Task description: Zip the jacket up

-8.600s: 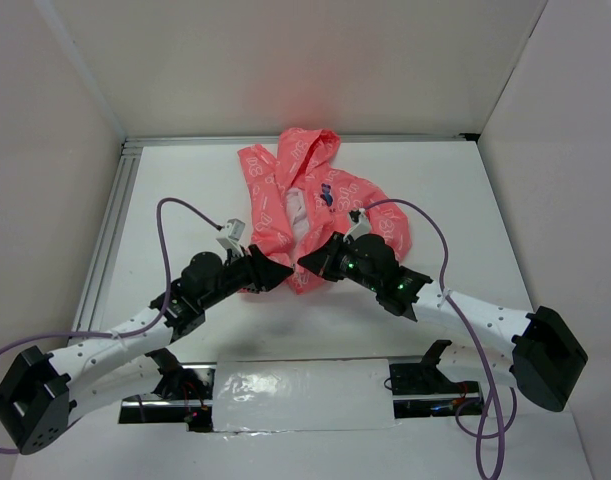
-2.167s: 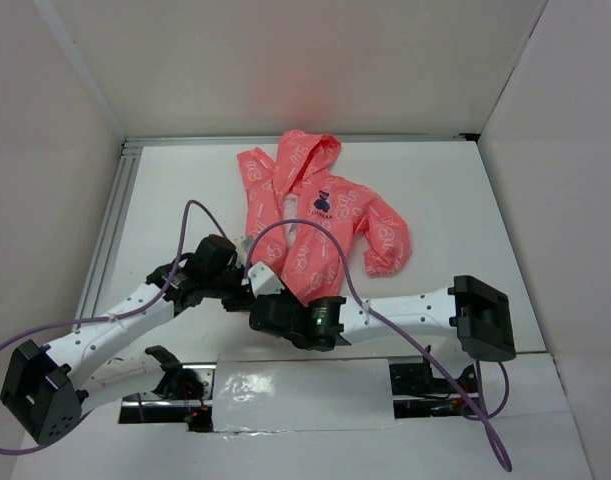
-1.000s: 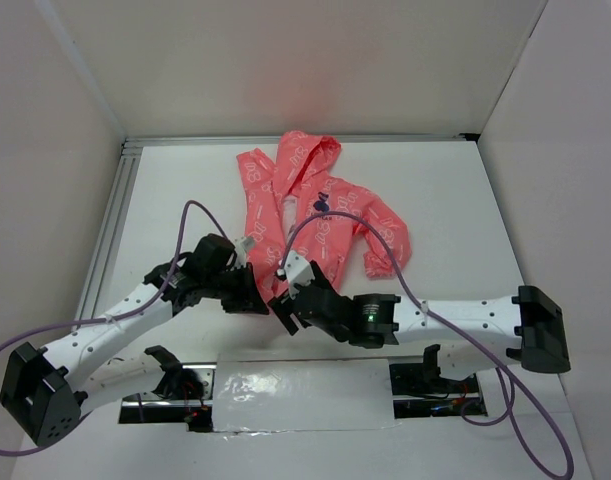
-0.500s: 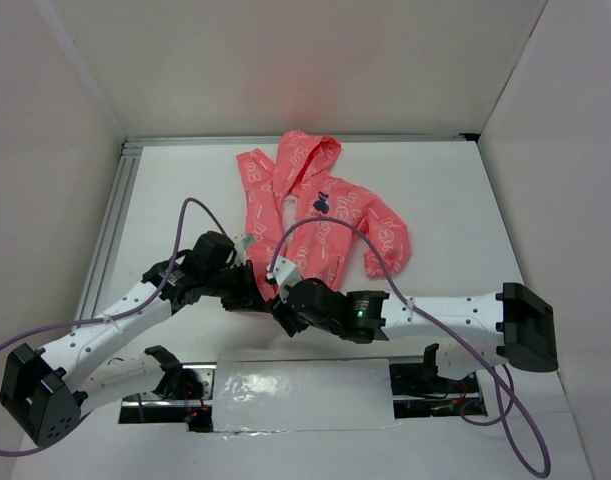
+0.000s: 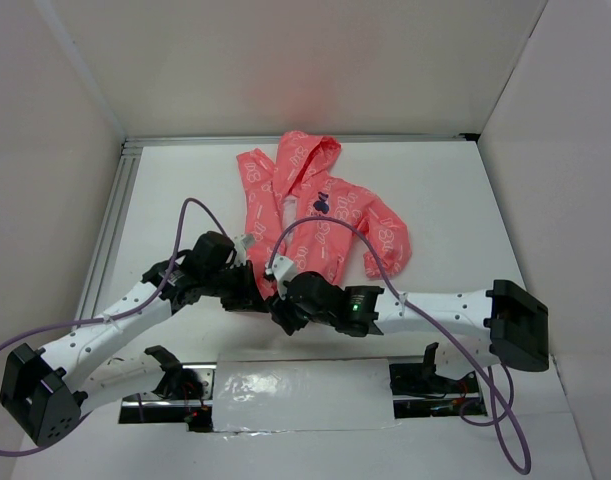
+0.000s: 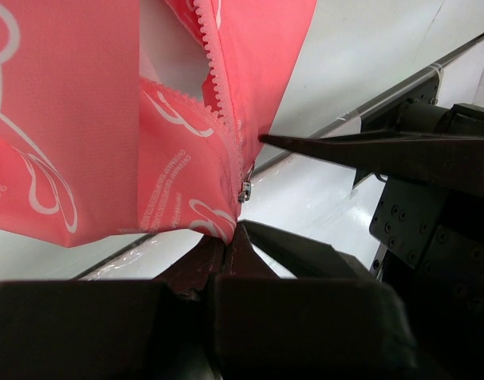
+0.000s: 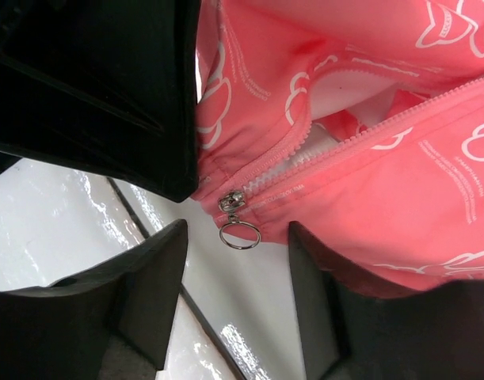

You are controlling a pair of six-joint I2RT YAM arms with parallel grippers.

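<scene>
The coral-pink jacket (image 5: 320,215) lies flat on the white table, hood at the far end, with a dark blue emblem (image 5: 322,205) on the chest. Its zipper is parted above the slider (image 7: 230,201), which sits at the bottom hem with a metal ring pull (image 7: 240,234) hanging from it. My left gripper (image 6: 230,233) is shut on the hem just beside the slider (image 6: 245,190). Straddling the ring pull without touching it, my right gripper (image 7: 238,231) is open, one finger (image 7: 158,273) on each side. In the top view both grippers (image 5: 268,295) meet at the hem.
White walls stand on three sides, with a metal rail (image 5: 110,230) along the left edge of the table. Purple cables (image 5: 190,205) loop above both arms. A taped strip (image 5: 300,395) and the arm bases lie at the near edge.
My right gripper has opened its jaws and shifted slightly left and forward, up to the hem. The left gripper has moved and closed on the hem.
</scene>
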